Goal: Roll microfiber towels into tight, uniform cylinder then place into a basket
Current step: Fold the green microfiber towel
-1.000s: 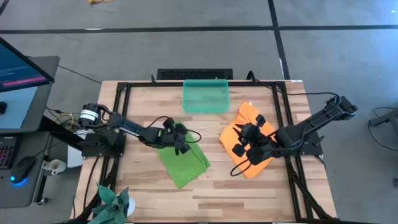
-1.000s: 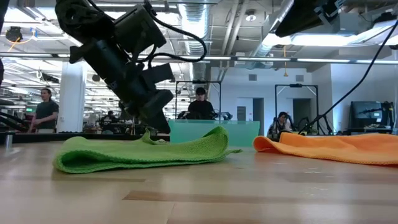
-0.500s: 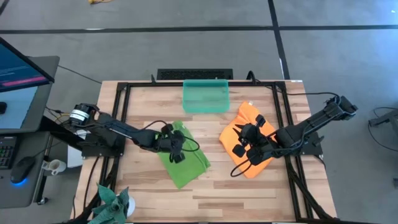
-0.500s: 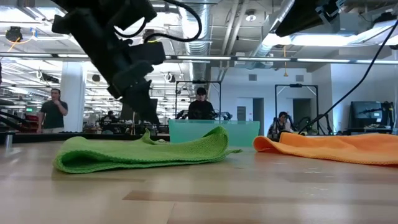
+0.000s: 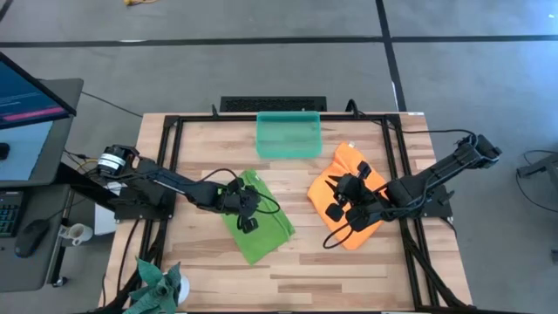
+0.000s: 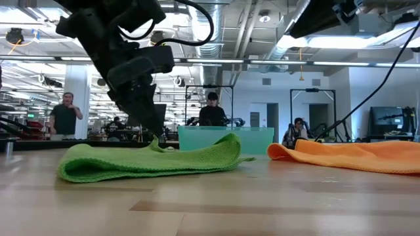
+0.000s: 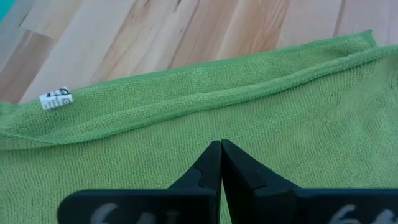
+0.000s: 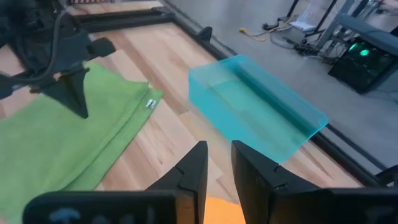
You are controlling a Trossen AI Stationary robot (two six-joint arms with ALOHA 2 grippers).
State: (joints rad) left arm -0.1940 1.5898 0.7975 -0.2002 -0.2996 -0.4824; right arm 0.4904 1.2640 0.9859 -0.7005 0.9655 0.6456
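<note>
Left gripper [image 7: 220,147]: we see it pressed together over the green towel [image 5: 257,220].
Right gripper [image 8: 217,148]: slightly spread, holding nothing, above the orange towel [image 5: 349,179].
Basket [image 5: 289,135]: on the tabletop [image 5: 349,270].

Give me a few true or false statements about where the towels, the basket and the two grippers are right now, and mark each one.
1. The basket holds a rolled towel. False: it holds no towel.
2. The left gripper is shut, over the green towel. True.
3. The orange towel is rolled into a cylinder. False: it lies loosely spread under the right gripper.
4. The green towel lies flat, folded over, not rolled. True.
5. The right gripper's fingers stand slightly apart. True.
</note>
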